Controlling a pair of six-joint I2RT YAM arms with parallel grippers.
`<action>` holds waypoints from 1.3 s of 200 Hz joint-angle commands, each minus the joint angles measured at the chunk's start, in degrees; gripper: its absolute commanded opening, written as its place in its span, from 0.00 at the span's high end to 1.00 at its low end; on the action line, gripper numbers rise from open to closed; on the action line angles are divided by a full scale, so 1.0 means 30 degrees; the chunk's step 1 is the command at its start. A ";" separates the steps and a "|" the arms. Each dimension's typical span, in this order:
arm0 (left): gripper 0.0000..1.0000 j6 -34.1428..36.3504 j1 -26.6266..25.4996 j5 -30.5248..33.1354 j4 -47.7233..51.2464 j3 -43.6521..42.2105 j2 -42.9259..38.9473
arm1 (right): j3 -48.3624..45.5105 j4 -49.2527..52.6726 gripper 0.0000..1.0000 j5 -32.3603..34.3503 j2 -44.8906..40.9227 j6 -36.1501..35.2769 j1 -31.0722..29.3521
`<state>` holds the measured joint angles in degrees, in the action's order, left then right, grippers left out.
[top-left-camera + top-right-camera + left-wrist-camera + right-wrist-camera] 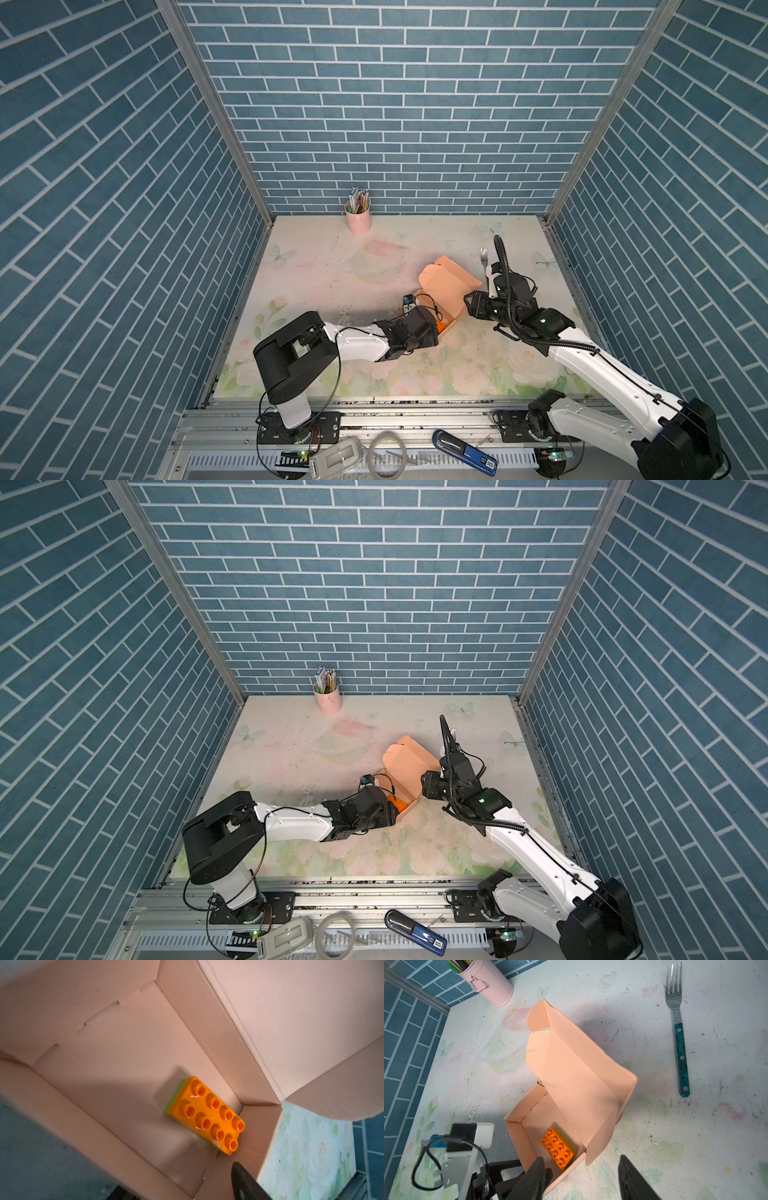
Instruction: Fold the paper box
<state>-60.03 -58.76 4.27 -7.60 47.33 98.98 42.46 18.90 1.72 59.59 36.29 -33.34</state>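
Two arms are meeting over the floral worktop, one from each side of the paper box, which is sitting right of centre. Its tray is already standing formed, while the lid is rearing up open and leaning toward the back wall. The right tool is hovering with jaws wide and empty just beside the tray's right end, with the lid's side flap just ahead of it (so this arm looks better placed for bringing the lid down). The left tool is sitting close against the tray's near wall; whether it is pinching the card I cannot tell. An orange brick is lying inside.
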 commanded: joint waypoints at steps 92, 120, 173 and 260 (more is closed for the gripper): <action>0.28 0.0140 -0.0476 0.0594 0.0540 -0.0328 -0.0242 | -0.1631 -0.2426 0.57 0.1288 0.1859 0.2170 0.0039; 0.24 0.0890 -0.0506 0.0989 0.0994 -0.0677 -0.1110 | -0.1425 -0.3009 0.67 0.1361 0.2598 0.2115 0.0039; 0.15 0.2536 -0.0409 0.3015 0.4035 -0.1214 -0.4190 | -0.0710 -0.3576 0.89 0.1445 0.3618 0.1368 0.0038; 0.14 0.7433 0.5647 0.0849 0.5218 -0.1923 -0.8406 | 0.1117 -0.3875 0.98 0.0937 0.5104 -0.1423 0.0039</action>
<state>-45.78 -46.33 10.79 7.11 41.30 74.48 43.44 8.58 4.51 73.91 35.59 -33.36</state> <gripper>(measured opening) 0.857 0.053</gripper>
